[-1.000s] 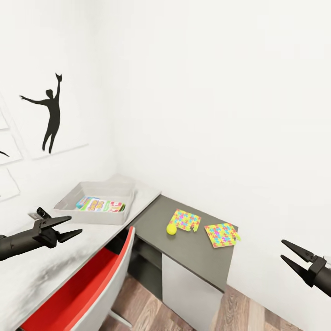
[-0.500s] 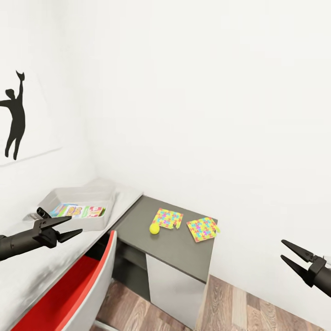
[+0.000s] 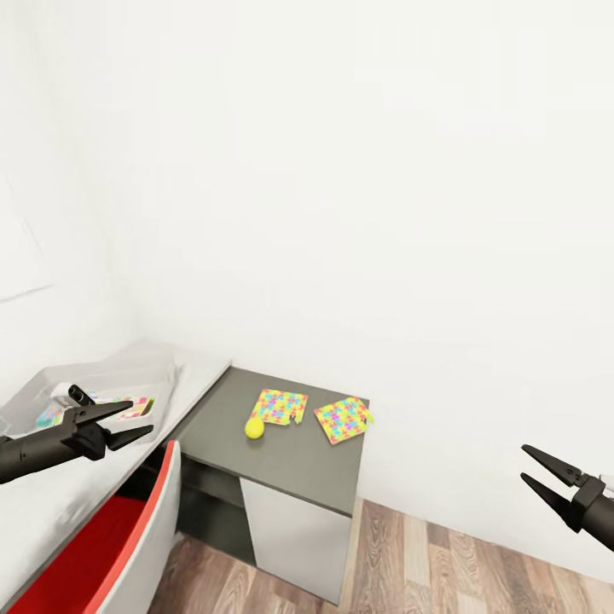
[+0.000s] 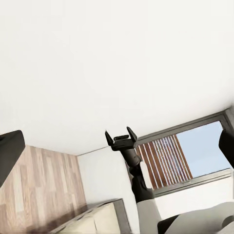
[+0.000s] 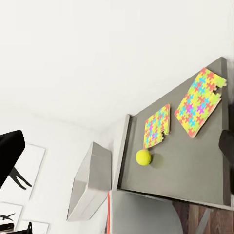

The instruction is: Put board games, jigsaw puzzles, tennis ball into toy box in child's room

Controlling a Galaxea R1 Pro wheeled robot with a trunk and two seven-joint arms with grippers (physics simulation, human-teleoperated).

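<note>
Two grippers hung with jaws spread and holding nothing: the left gripper (image 3: 128, 422) at the frame's lower left, the right gripper (image 3: 537, 472) at lower right. Between them the desk (image 3: 290, 456) ran across the lower middle. On its light part, far left, sat the toy box (image 3: 158, 375). On its dark corner lay two jigsaw puzzles (image 3: 280, 406) (image 3: 342, 419) side by side, the tennis ball (image 3: 254, 427) touching the left one.

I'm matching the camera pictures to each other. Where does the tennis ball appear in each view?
Head view: the tennis ball lies on the dark grey desk section, left of centre.
Right wrist view: the ball sits near the middle.
Left wrist view: no ball in it.
Shared landmark: the jigsaw puzzle right beside the ball.
</note>
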